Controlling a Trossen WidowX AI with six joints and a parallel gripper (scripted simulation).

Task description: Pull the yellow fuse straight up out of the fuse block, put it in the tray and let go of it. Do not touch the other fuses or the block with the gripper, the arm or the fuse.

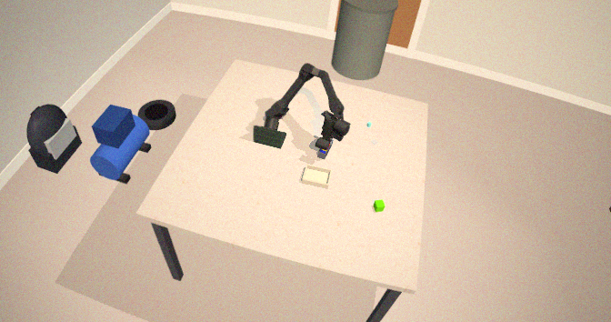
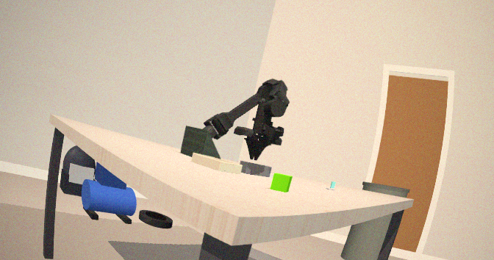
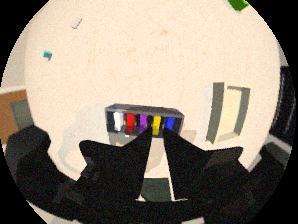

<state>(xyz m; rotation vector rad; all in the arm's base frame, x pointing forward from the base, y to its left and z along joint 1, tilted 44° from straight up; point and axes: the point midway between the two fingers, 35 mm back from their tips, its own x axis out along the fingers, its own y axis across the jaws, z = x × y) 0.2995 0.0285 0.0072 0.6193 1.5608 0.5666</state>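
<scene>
end effector point(image 3: 156, 137) above yellow fuse point(image 3: 156, 124)

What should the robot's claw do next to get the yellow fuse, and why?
Probably go straight down a little. The claw hangs above the fuse block with a narrow gap between its fingers and nothing in it. In the wrist view the yellow fuse sits right in line with that gap, with the purple and blue fuses close on either side, so a sideways move risks bumping them.

Under your tool point(image 3: 154, 137) there is a gap of air above the fuse block point(image 2: 256, 168), whose white, red, purple and blue fuses crowd the yellow fuse point(image 3: 156, 124), while bare desk point(image 1: 255, 196) separates block and tray point(image 1: 315, 176).
</scene>
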